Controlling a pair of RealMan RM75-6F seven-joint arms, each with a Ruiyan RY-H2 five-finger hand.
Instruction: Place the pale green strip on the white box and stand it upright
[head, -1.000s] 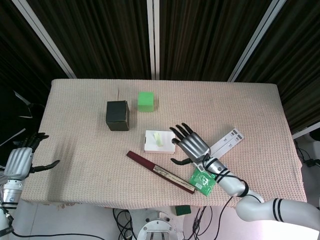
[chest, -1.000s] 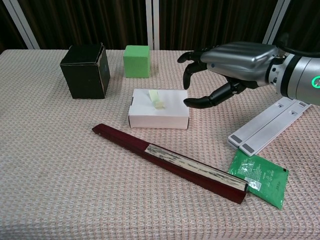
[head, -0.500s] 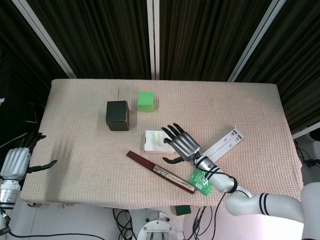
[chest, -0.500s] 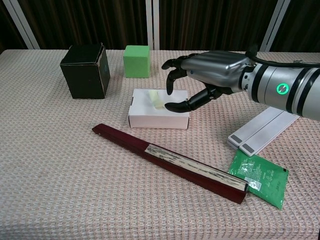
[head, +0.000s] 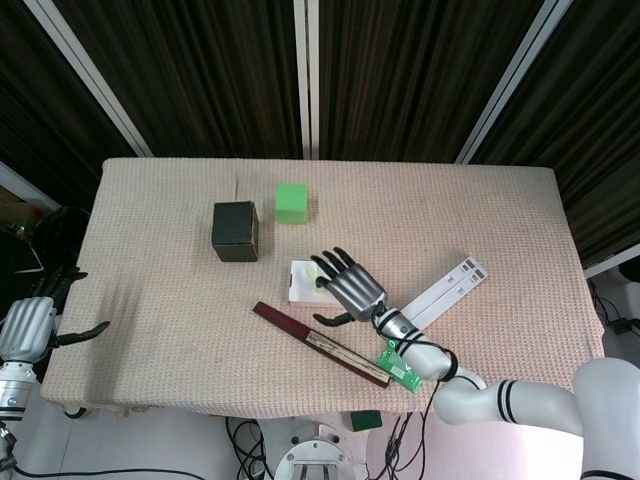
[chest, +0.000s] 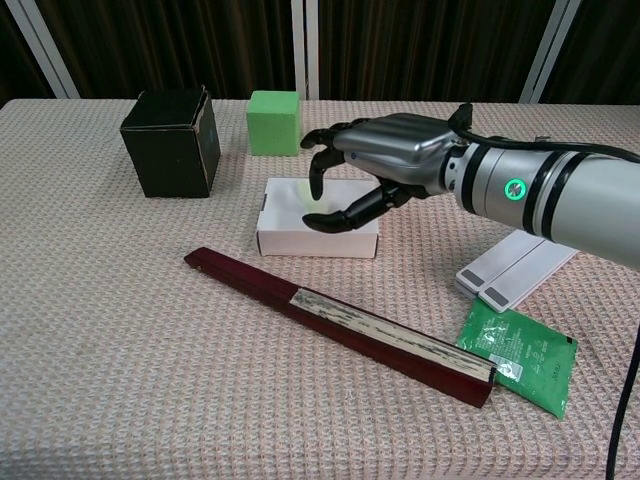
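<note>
We are looking down at table covered in beige woven cloth, dark slatted wall panels standing behind far edge. Right hand is hovering over white box near table middle, fingers spread and curved downward, gripping nothing. Pale green strip is lying on box top, mostly hidden under fingers; we cannot tell if touched. Left hand is hanging released off table's left edge. Black box and green cube are sitting farther back.
</note>
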